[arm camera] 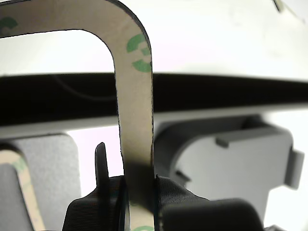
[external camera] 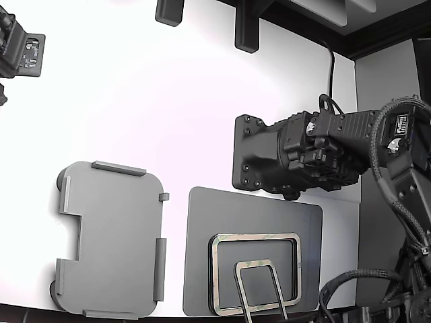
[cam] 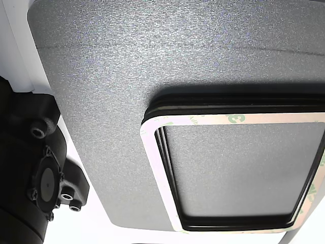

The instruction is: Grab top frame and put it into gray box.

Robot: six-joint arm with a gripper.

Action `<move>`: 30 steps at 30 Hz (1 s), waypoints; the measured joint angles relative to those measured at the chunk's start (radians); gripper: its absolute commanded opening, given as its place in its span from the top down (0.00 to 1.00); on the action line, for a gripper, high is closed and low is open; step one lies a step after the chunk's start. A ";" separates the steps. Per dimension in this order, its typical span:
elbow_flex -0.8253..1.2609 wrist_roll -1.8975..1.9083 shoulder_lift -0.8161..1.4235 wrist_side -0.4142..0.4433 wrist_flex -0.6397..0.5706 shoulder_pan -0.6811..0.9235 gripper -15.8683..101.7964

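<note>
In the exterior view, a white table carries the gray box toward the exterior view's left, lying flat, with raised tabs along its edges and a stepped notch on its left side. Just beside it, toward the right, lies a darker gray mat. On the mat rests a stack of frames with tan faces and dark edges. A thin frame, the top frame, stands tilted up at the bottom edge of the picture, overlapping the stack and seen at a slant. A black arm reaches in from the right above the mat; its far end carries a flat black plate.

In the wrist view, the gripper is clamped on the top frame: 2 dark fingers press on either side of 1 tan side bar with green smudges. The frame rises from the jaws and curves over at a rounded corner. Behind it the gray box and part of the mat show.

In the other view, the stack of frames sits on the textured mat, with a black fixture beside it.
</note>
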 measured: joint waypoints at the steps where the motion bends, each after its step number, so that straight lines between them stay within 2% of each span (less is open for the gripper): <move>1: 0.000 0.077 0.005 0.000 0.000 -0.029 0.96; 9: 0.026 0.678 0.044 0.017 0.000 -0.255 0.98; 15: 0.041 1.008 0.072 -0.063 0.000 -0.430 0.94; 19: 0.020 1.129 0.058 -0.101 0.000 -0.543 0.97; 26: 0.057 1.569 0.018 -0.034 0.000 -0.598 0.97; 28: 0.063 1.732 0.003 -0.038 0.000 -0.617 0.97; 30: 0.064 1.875 -0.006 -0.087 0.000 -0.632 0.97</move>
